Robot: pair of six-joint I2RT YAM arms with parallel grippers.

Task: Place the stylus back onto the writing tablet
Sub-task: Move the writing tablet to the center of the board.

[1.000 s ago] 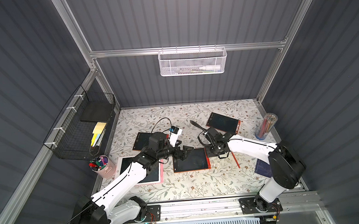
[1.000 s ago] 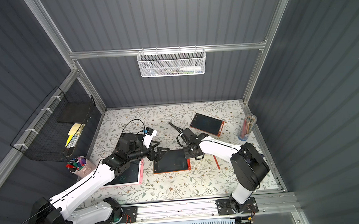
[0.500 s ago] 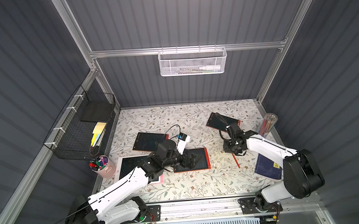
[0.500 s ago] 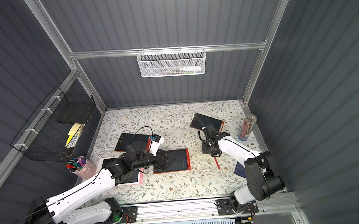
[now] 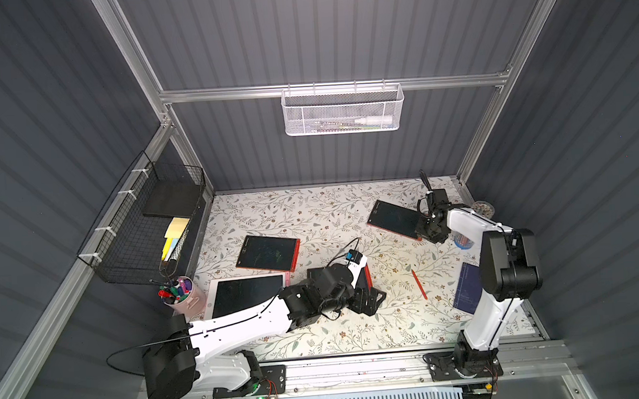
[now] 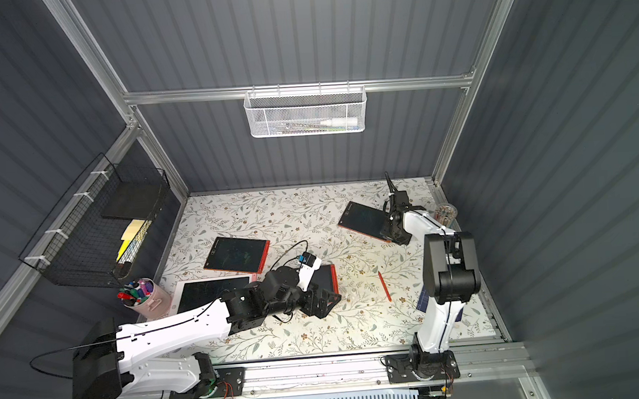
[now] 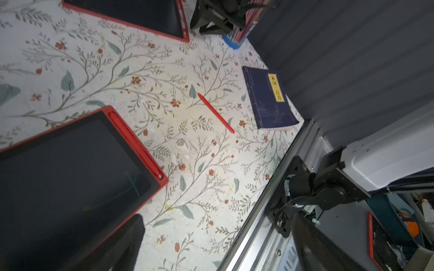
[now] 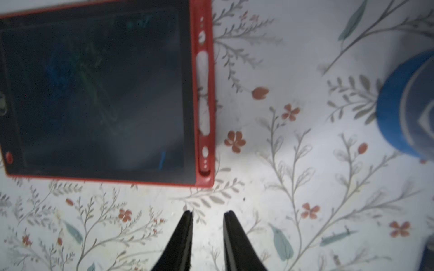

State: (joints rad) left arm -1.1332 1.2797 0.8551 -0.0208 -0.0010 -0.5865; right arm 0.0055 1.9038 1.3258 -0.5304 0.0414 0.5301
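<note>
The red stylus [image 5: 419, 284] [image 6: 384, 286] [image 7: 216, 113] lies loose on the floral table, held by nothing. A red writing tablet [image 5: 394, 219] [image 8: 94, 93] with a bare pen slot [image 8: 203, 93] lies at the far right. My right gripper [image 5: 433, 235] [image 8: 207, 213] hovers just off that tablet's corner, its jaws a narrow gap apart and empty. My left gripper [image 5: 368, 301] [image 7: 218, 253] stands wide open over the near corner of another red tablet [image 7: 70, 164], whose slot holds its own pen [image 7: 135, 145]. The loose stylus lies to the right of the left gripper.
A blue book [image 5: 467, 288] [image 7: 267, 98] lies at the right edge. A blue-based pencil cup [image 5: 462, 240] [image 8: 408, 105] stands close by the right gripper. A third red tablet [image 5: 268, 252], a pink-framed tablet [image 5: 247, 292] and a marker cup [image 5: 182, 296] sit left.
The right arm swung from the middle tablet to the far-right tablet and its jaws parted slightly. The left arm slid right and toward the front. The stylus stayed put.
</note>
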